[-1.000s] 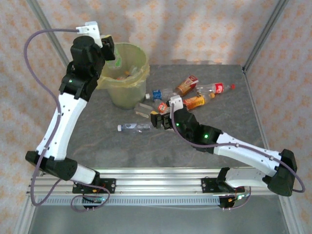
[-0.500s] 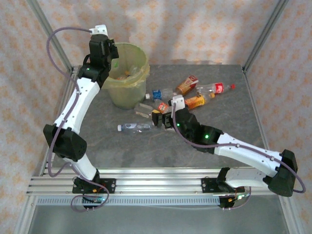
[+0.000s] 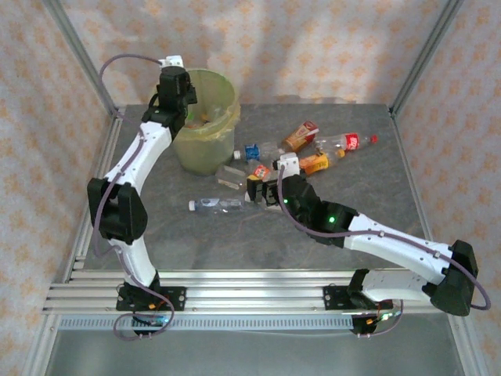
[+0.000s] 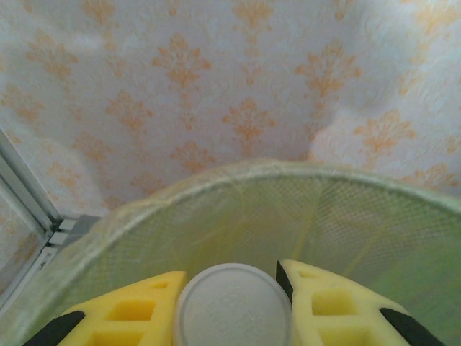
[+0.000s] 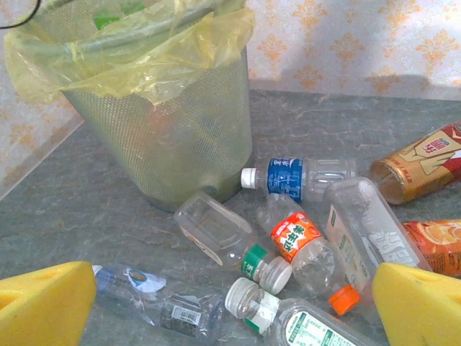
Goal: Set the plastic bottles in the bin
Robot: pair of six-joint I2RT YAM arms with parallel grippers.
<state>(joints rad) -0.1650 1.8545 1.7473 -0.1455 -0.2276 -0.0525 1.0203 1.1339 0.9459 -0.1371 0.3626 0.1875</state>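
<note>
The bin (image 3: 207, 129), lined with a yellow-green bag, stands at the back left; its rim (image 4: 238, 176) curves just beyond my left gripper. My left gripper (image 4: 230, 280) (image 3: 185, 94) hangs at the bin's left rim, shut on a bottle whose pale round cap (image 4: 234, 306) faces the camera. My right gripper (image 5: 234, 288) (image 3: 258, 190) is open, well above the loose bottles. Between its fingers lie a white-capped green-label bottle (image 5: 288, 321), a square clear bottle (image 5: 220, 234) and an orange-label bottle (image 5: 297, 239). A crushed clear bottle (image 5: 155, 303) (image 3: 215, 204) lies to the left.
A blue-label bottle (image 5: 299, 175) lies against the bin's mesh wall (image 5: 173, 137). A tall clear bottle, a brown tea bottle (image 5: 421, 162) and an orange-filled bottle (image 5: 436, 245) lie to the right. A red-label bottle (image 3: 348, 142) lies farther back.
My left arm has stretched out and lowered, carrying its bottle rightward to the bin's rim. The right gripper has crept slightly toward the bottles.
</note>
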